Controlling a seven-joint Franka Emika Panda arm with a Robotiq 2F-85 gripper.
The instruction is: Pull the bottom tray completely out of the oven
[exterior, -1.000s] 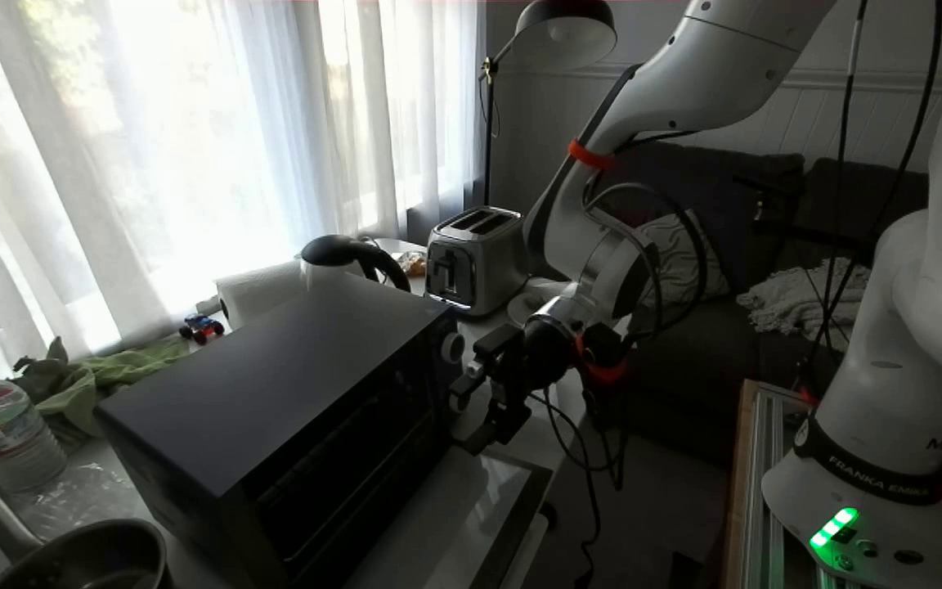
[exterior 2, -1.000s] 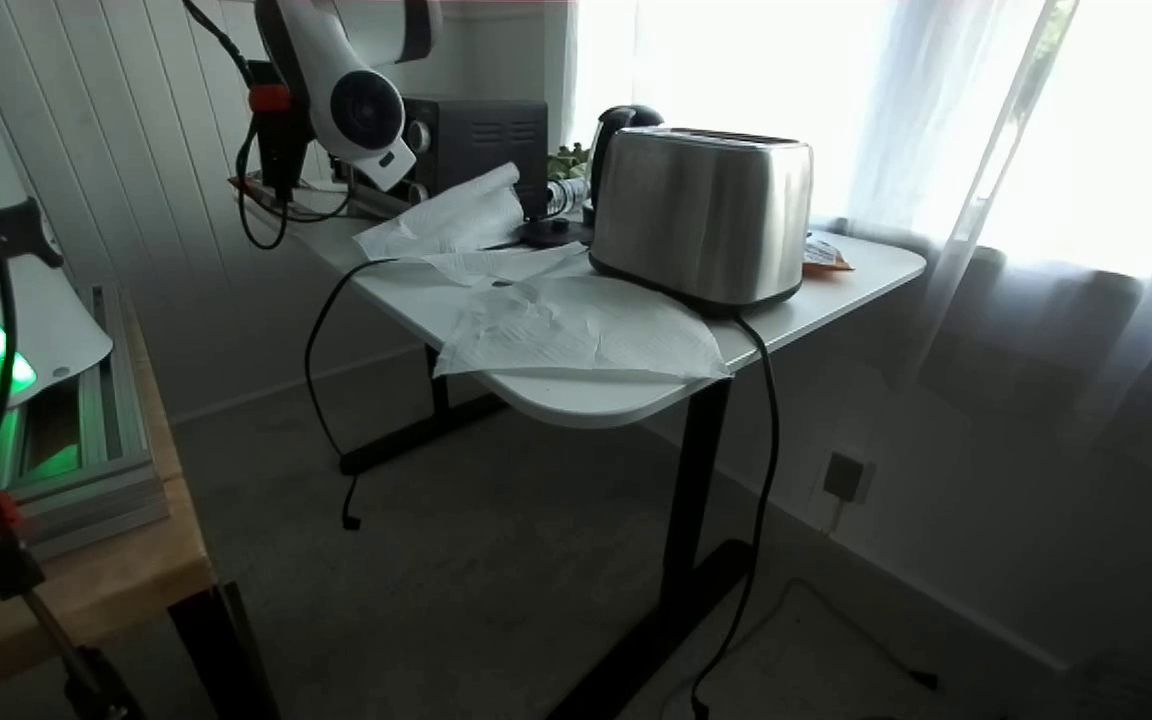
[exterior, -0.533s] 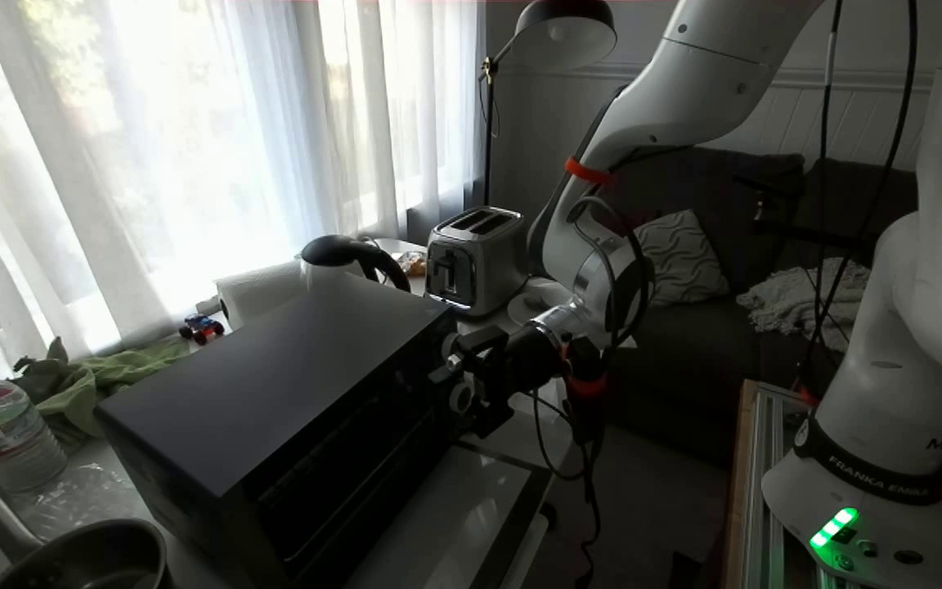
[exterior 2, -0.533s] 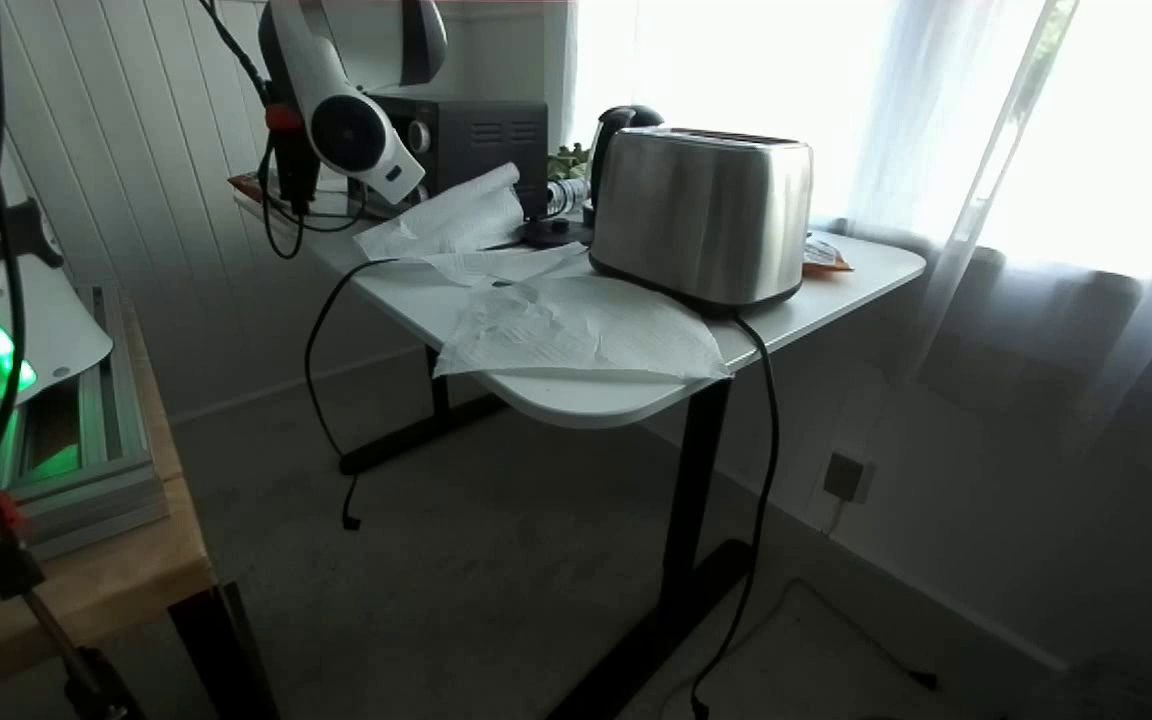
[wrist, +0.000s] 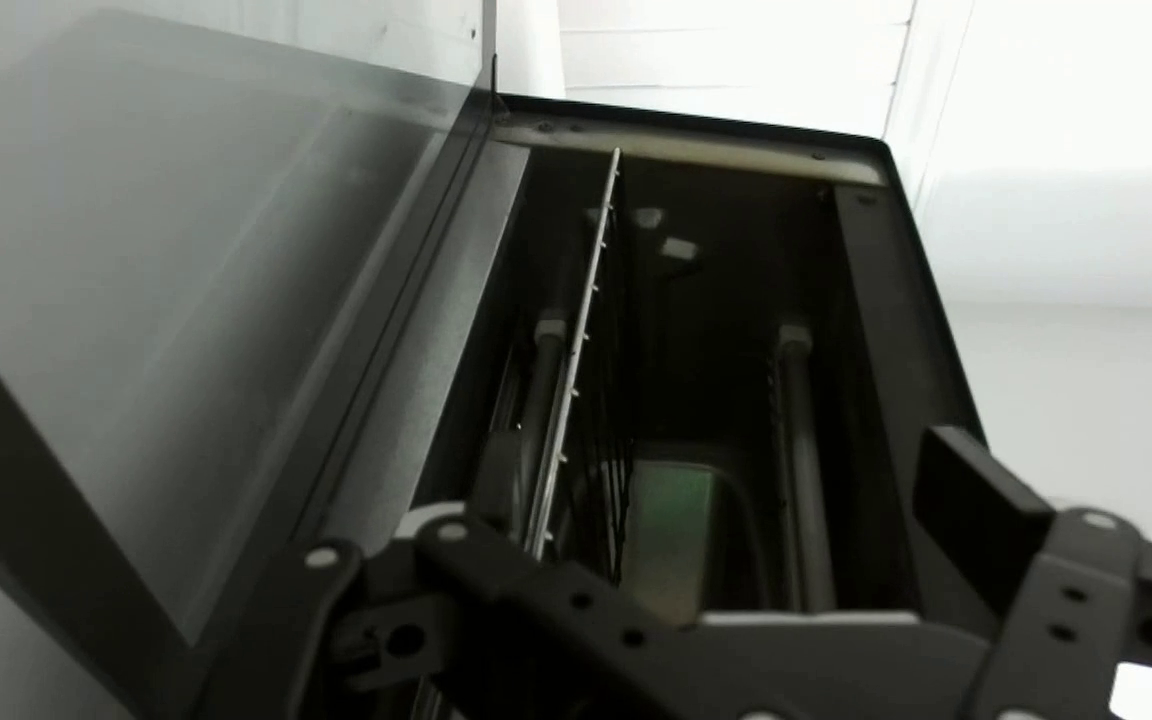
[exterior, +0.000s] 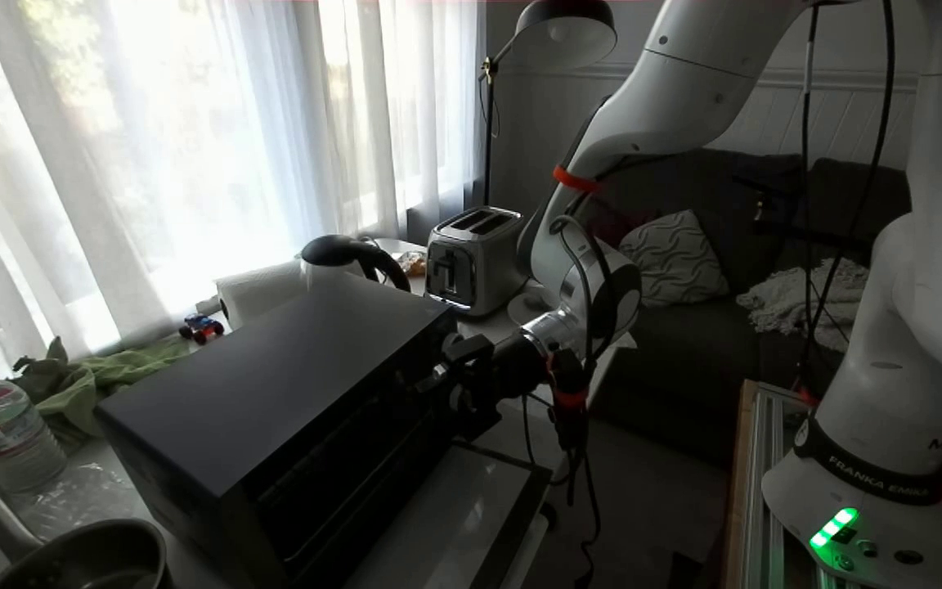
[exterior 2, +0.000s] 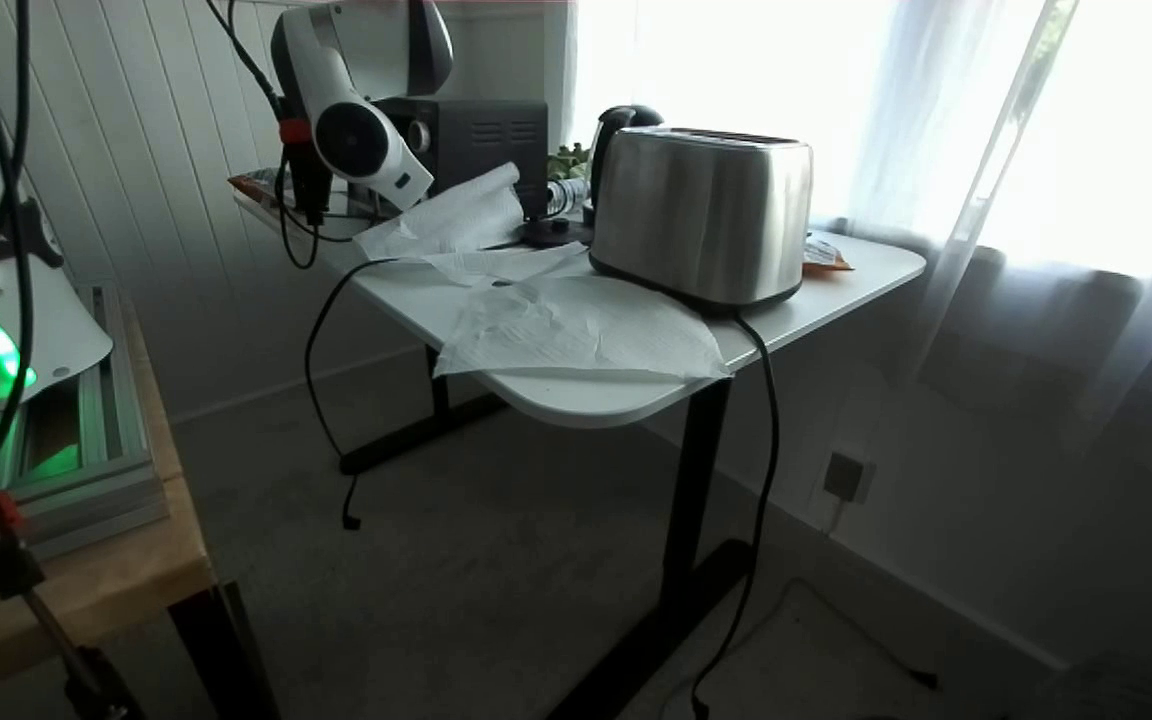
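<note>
Low in frame, black fingers (wrist: 981, 515) gape empty; misaimed, they could ram the boxy black oven (exterior: 283, 376), missing the silvery barred-metal tray (wrist: 565, 410).

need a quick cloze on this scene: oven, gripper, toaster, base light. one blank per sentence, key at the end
1. The glass door of the oven is folded ____, not up.
2. The gripper holds nothing, and its jaws stand ____ rather than shut.
3. The silver toaster has ____ slots in its top.
4. The light strip on the robot's base glows ____.

Missing words: down; open; two; green.
</note>
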